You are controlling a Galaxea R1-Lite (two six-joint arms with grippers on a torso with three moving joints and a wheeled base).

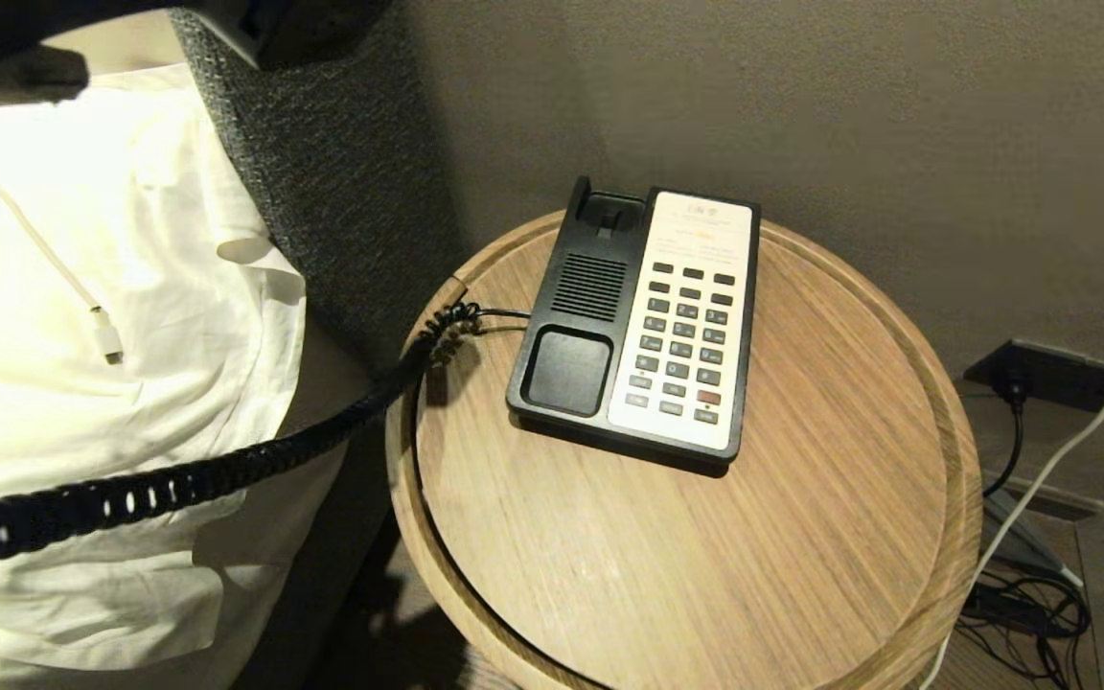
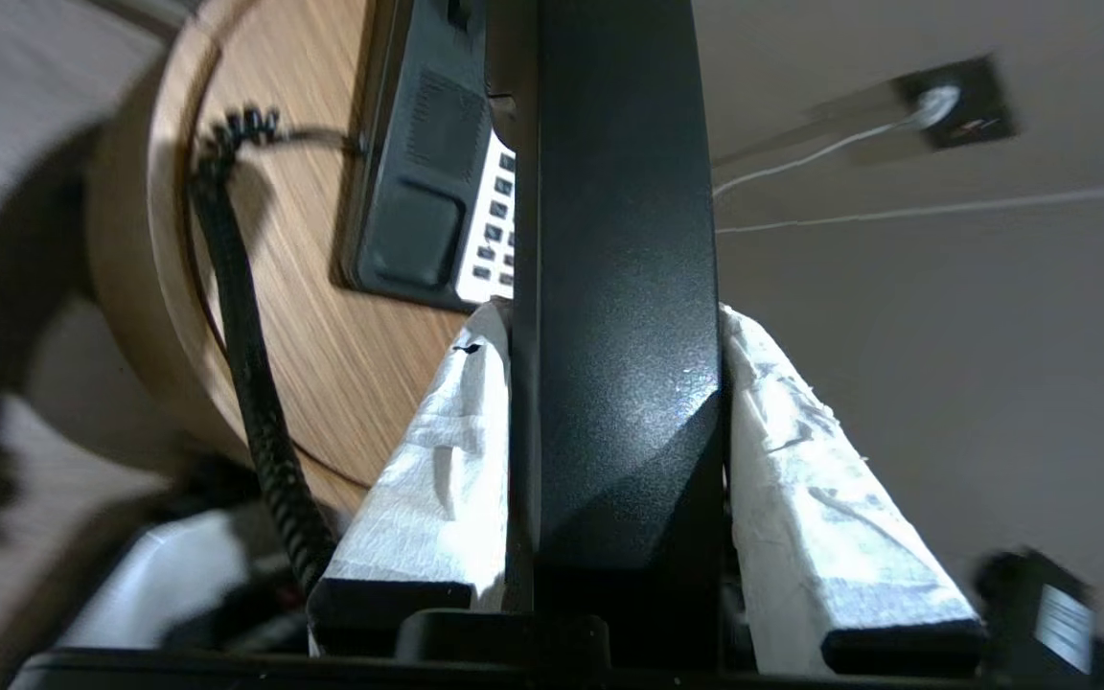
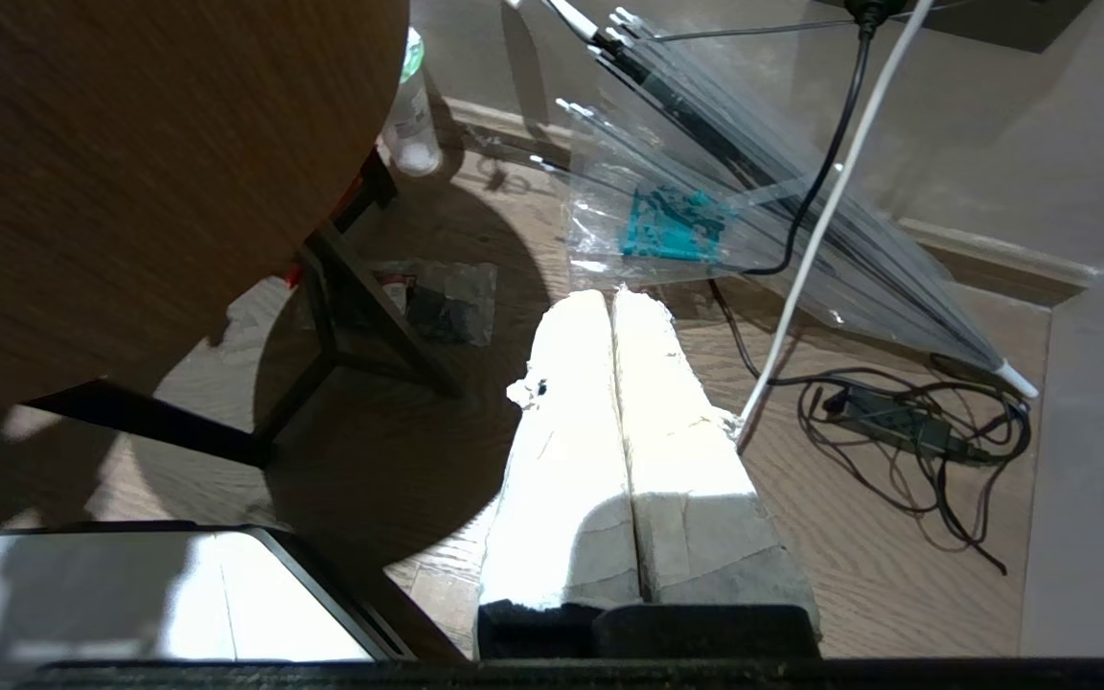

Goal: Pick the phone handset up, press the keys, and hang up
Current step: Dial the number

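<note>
My left gripper (image 2: 614, 321) is shut on the black phone handset (image 2: 619, 287), its two white-wrapped fingers (image 2: 437, 450) pressed against the handset's sides. It is held off to the left of the round table, outside the head view. The stretched coiled cord (image 1: 178, 484) runs from the phone base (image 1: 576, 316) off the left edge. The base's cradle lies empty. The dark grey keys (image 1: 686, 335), one of them red, sit in rows on the white faceplate. My right gripper (image 3: 614, 297) hangs shut and empty low beside the table, over the floor.
The phone stands on a round wooden table (image 1: 801, 498) with a raised rim, against a grey wall. A bed with white bedding (image 1: 82, 287) and a white cable lies to the left. Cables (image 3: 907, 431), a clear umbrella (image 3: 753, 192) and a wall socket (image 1: 1055, 374) are at the right.
</note>
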